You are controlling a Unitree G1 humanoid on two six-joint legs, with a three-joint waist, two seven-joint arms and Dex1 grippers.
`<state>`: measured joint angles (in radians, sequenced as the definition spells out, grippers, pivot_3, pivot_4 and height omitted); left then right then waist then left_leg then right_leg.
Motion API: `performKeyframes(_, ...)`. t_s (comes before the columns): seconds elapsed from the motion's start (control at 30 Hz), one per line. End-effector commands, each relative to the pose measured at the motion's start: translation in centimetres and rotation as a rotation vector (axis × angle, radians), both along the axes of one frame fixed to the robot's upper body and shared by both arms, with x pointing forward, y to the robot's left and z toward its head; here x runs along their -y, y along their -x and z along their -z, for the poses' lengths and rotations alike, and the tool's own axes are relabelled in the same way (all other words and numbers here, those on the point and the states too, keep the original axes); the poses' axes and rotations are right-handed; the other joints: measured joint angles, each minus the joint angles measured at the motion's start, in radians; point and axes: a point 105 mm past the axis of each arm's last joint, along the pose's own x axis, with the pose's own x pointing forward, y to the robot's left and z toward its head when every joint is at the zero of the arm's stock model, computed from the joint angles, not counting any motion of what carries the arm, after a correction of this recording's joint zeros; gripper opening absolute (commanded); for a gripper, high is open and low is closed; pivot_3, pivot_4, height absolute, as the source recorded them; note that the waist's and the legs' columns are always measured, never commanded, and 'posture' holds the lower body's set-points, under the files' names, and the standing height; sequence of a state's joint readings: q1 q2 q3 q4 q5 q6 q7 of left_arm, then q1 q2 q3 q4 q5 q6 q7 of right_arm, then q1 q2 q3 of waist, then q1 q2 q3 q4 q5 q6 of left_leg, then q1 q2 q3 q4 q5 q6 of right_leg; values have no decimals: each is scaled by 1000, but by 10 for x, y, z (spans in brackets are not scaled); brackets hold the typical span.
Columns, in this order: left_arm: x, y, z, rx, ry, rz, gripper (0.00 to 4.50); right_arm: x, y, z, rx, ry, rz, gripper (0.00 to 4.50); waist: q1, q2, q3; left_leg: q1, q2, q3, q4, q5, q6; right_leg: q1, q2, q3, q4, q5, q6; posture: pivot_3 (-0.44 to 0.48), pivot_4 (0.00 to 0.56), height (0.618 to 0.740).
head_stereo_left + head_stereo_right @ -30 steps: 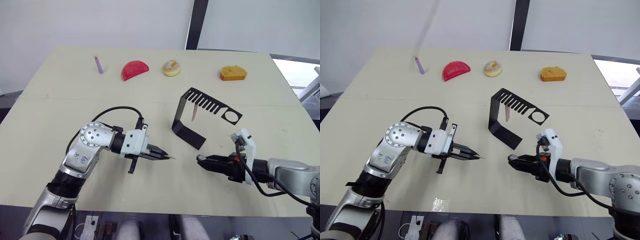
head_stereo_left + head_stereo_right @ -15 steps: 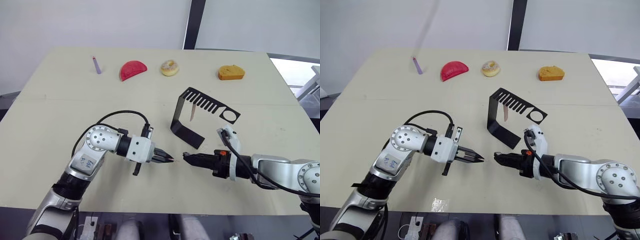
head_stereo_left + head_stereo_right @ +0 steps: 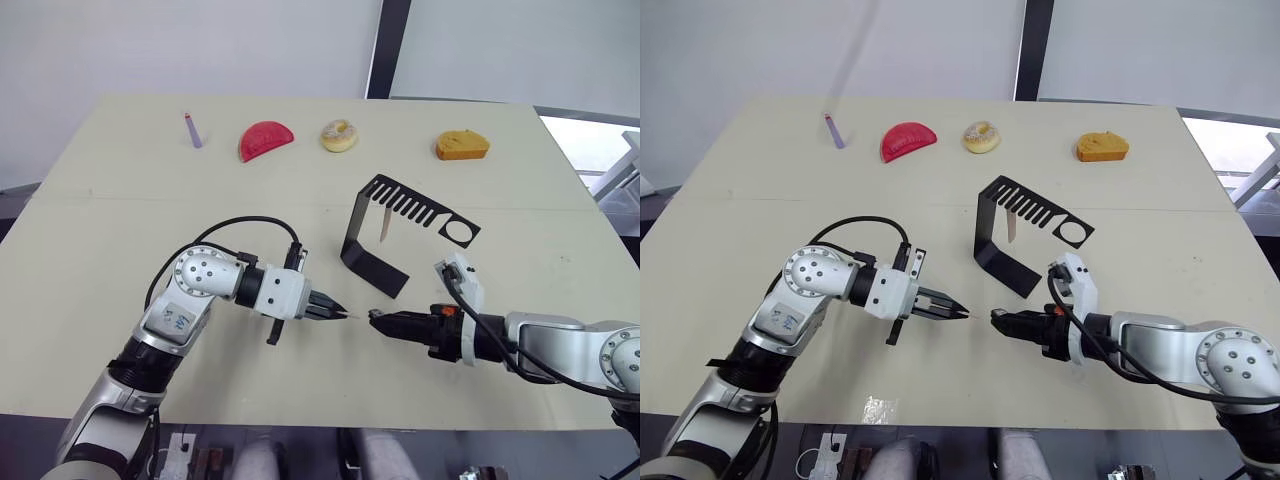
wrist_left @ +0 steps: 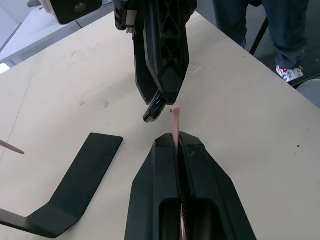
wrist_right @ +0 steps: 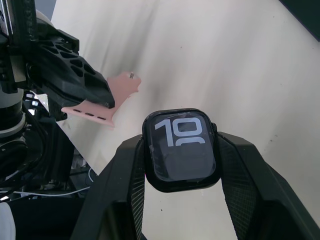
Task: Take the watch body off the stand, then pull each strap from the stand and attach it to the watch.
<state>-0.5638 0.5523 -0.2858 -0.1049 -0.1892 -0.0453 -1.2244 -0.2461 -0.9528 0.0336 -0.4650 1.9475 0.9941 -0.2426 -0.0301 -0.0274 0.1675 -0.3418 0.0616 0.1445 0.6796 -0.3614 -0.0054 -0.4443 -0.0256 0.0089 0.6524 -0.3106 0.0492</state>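
My left gripper [image 3: 335, 312] is shut on a pinkish strap [image 4: 174, 125], whose end sticks out past the fingertips toward my right gripper [image 3: 380, 319]. The right gripper is shut on the watch body [image 5: 182, 150], a black case whose screen shows white digits. The strap end [image 5: 120, 87] and the watch are a small gap apart, well above the table, in front of the black stand [image 3: 353, 235]. A second strap [image 3: 385, 226] hangs from the stand's comb-slotted arm [image 3: 412, 205].
Along the table's far side lie a purple stick [image 3: 191, 130], a red piece [image 3: 265, 140], a donut [image 3: 340, 135] and an orange piece [image 3: 462, 146]. The stand's foot [image 3: 378, 272] lies close behind the two grippers. A person's legs [image 4: 285, 35] stand beside the table.
Over the last second the right gripper came left with the watch body and the left gripper came right with the strap. In the last half second they barely moved.
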Motion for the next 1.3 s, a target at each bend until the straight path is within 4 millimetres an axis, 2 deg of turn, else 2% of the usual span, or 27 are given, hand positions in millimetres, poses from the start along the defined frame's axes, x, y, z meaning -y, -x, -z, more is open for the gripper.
performKeyframes(0.03,3,-1,-6,41,12,4,0,-5,5,-10,30,-36,-32,1602,0,0,0,0,0,0,0,0,0,0,0,0,0,0,0,0,150,737)
performKeyframes(1.3,12,-3,-6,35,28,-5,0,-8,7,-12,40,-29,-44,1602,0,0,0,0,0,0,0,0,0,0,0,0,0,0,0,0,150,737)
